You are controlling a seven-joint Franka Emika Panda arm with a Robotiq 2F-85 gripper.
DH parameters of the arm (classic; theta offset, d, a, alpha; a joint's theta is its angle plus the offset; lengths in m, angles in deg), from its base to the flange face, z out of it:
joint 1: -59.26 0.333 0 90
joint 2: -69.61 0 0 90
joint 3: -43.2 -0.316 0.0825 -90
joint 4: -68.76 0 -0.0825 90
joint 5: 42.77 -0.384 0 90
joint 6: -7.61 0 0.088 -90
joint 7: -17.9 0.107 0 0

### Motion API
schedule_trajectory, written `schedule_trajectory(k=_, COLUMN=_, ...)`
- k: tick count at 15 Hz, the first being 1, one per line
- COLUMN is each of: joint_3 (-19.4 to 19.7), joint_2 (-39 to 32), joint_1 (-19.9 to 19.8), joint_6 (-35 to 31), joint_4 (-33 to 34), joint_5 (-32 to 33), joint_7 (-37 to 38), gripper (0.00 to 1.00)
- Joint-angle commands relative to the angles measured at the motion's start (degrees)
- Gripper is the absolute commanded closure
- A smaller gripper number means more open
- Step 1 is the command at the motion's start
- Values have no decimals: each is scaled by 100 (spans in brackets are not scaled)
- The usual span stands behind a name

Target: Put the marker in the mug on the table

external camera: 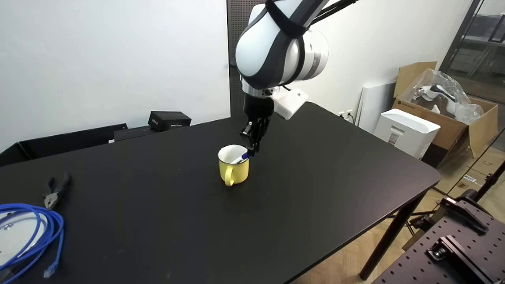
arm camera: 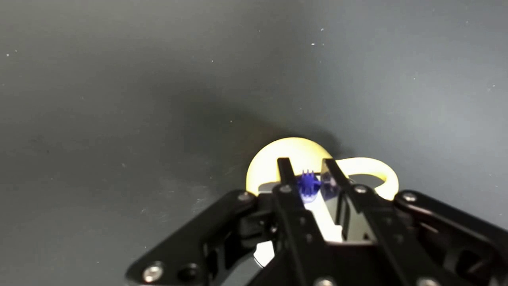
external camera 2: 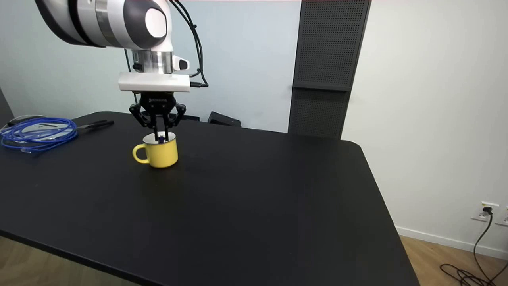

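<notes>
Coiled blue cable (external camera: pixel 50 233), then the mug (external camera: pixel 241 173) on the desk (external camera: pixel 169 225), the marker (external camera: pixel 240 158) slanting into it, the hand (arm camera: pixel 306 162) straddling its blue cap (arm camera: pixel 308 187), gripping or freed I can't tell; insertion looks nearly done, backing off remains

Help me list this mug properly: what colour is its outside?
Yellow; the mug shows its outside best in an exterior view, paler in the wrist view.

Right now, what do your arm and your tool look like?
My arm is round and white with dark grey patches and black bands. Near the end come a silvery cylinder and a boxy white piece, with black cables looping beside. My tool is black, with two thin fingers. Its pale marking is too tiny to read.
</notes>
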Motion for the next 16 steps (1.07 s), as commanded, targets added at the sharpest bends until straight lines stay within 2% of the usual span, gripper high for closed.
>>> schedule_trajectory(k=1, joint_3=-47, joint_2=45, joint_1=-63, joint_6=128, joint_4=1, joint_5=-71, joint_7=-91, gripper=94)
schedule_trajectory(k=5, joint_3=-140, joint_2=305, joint_1=-124, joint_6=186, joint_4=-118, joint_5=-300, joint_7=-349, gripper=94)
schedule_trajectory(k=10, joint_3=-161, joint_2=1022, joint_1=-96, joint_6=87, joint_4=-451, joint_5=-557, joint_7=-634, gripper=94)
schedule_trajectory(k=16, joint_3=120, joint_2=2129, joint_1=69, joint_6=-465, joint_4=-1017, joint_5=-569, joint_7=-516, gripper=94)
